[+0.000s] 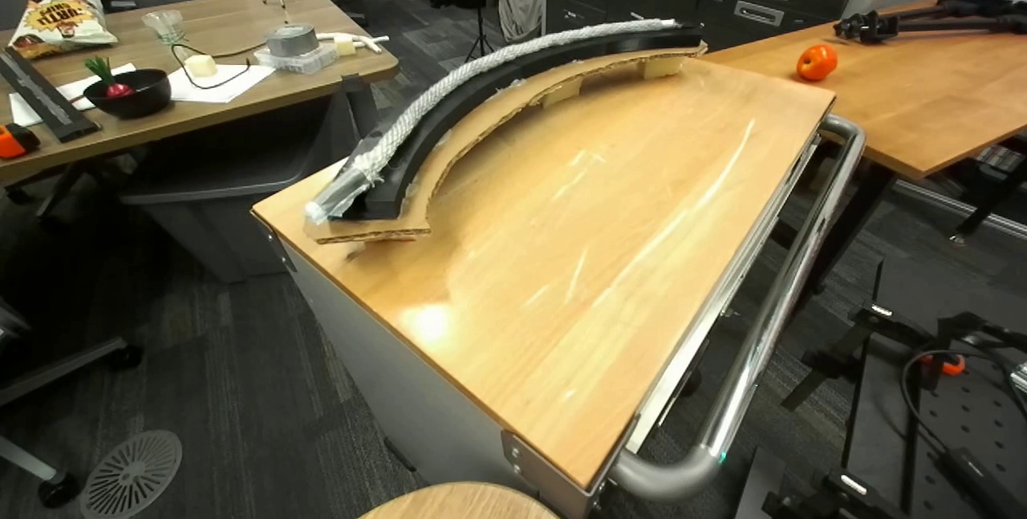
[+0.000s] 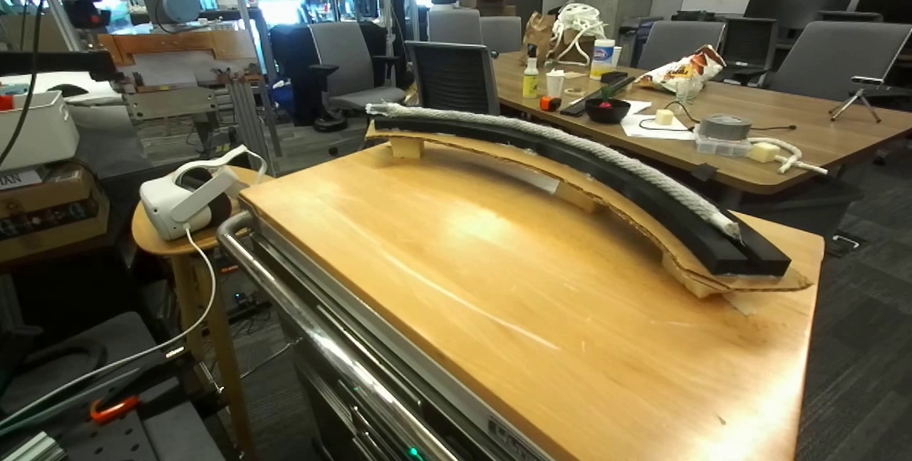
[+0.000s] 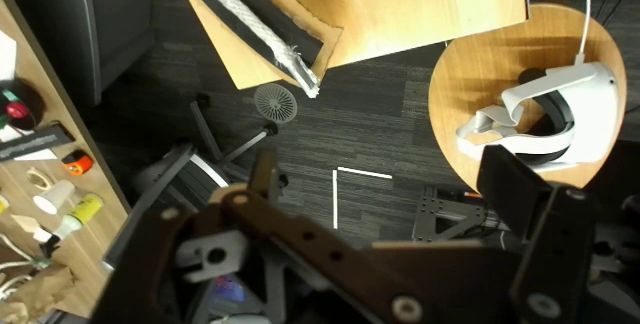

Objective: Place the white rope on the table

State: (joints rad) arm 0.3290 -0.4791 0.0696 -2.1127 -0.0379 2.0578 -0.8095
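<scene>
The white rope [image 1: 437, 95] lies along the outer side of a dark curved track [image 1: 473, 98], seen in both exterior views [image 2: 613, 154]. The track rests on a cardboard arc [image 1: 473, 134], raised on small blocks above the wooden table [image 1: 610, 206], which also shows in an exterior view [image 2: 463, 247]. In the wrist view, the rope [image 3: 242, 13] ends at a taped, frayed tip beyond the table's corner [image 3: 415, 3]. My gripper [image 3: 378, 171] is open, with nothing between its fingers. It hangs over the floor, apart from the rope, and is not visible in the exterior views.
A round stool [image 3: 465, 58] with a white headset [image 3: 590, 108] stands by the table's corner. A metal rail [image 1: 762, 334] runs along one table edge. A cluttered desk [image 2: 819, 126] is nearby. Another table [image 1: 923, 86] holds an orange-red fruit [image 1: 817, 62].
</scene>
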